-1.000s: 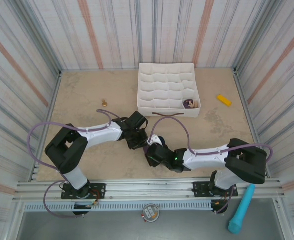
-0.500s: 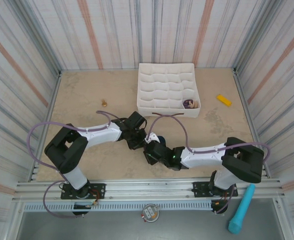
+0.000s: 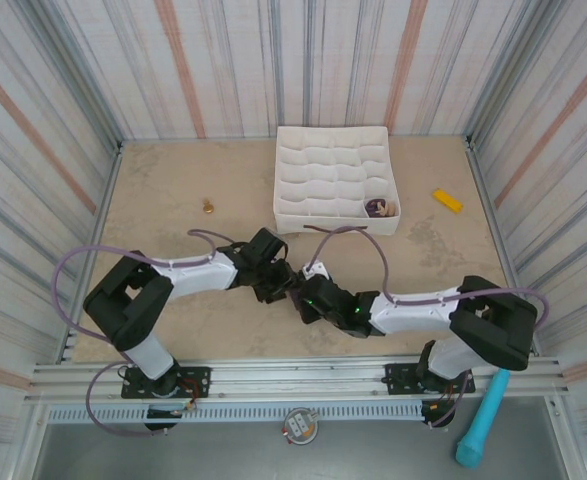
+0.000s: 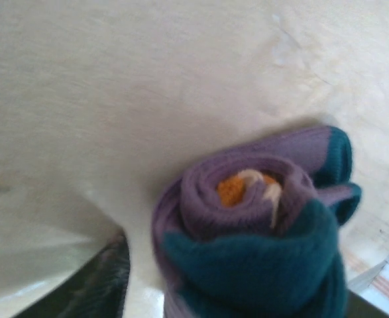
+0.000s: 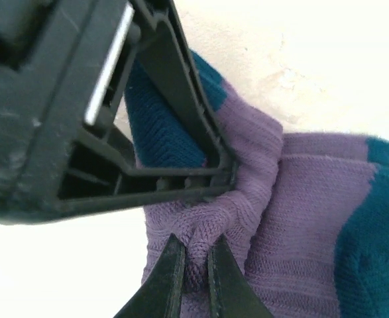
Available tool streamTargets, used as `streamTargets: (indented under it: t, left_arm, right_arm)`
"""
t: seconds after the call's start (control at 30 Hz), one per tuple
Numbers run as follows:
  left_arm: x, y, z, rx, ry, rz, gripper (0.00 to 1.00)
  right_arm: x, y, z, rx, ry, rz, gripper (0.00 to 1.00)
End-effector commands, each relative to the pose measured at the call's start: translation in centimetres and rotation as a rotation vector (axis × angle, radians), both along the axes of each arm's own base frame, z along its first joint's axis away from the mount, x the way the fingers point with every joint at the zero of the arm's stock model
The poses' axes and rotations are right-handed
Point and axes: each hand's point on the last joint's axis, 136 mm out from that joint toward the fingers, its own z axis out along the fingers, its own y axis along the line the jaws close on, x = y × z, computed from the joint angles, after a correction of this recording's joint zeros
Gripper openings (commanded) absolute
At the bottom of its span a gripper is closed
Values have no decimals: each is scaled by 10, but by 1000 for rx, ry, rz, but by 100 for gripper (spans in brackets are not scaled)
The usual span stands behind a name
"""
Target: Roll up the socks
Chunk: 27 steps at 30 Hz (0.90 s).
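Note:
The socks are wound into one tight roll, purple outside with a teal band and an orange toe at the core. The roll lies on the tan table between my two grippers, near the front middle. My left gripper is half open at the roll; one dark finger shows at the lower left, and its black finger frame presses on the knit. My right gripper is shut on a small fold of purple sock just below that frame. In the top view it meets the left one tip to tip.
A white compartmented tray stands at the back middle, with a small dark item in its near right cell. A yellow block lies to its right and a small brass piece to the left. Striped walls enclose the table.
My right gripper has closed on the fold of sock, its cable arching higher. The left gripper has opened partway.

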Motion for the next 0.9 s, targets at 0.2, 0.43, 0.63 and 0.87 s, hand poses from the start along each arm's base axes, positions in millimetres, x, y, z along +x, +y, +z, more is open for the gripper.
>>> streamTargets:
  t: [0.2, 0.43, 0.63, 0.87]
  left_arm:
    - [20, 3, 49, -68, -244, -28, 70]
    - [13, 0, 42, -71, -246, -90, 67]
    - [4, -22, 28, -76, -191, -172, 56]
    - [-4, -54, 22, -90, -213, -281, 51]
  right_arm:
    - [-25, -57, -46, 173, 345, -164, 0]
    - [-38, -92, -60, 208, 498, -333, 0]
    - [-54, -109, -79, 224, 607, -405, 0]
    - [-56, -116, -83, 259, 646, -447, 0]
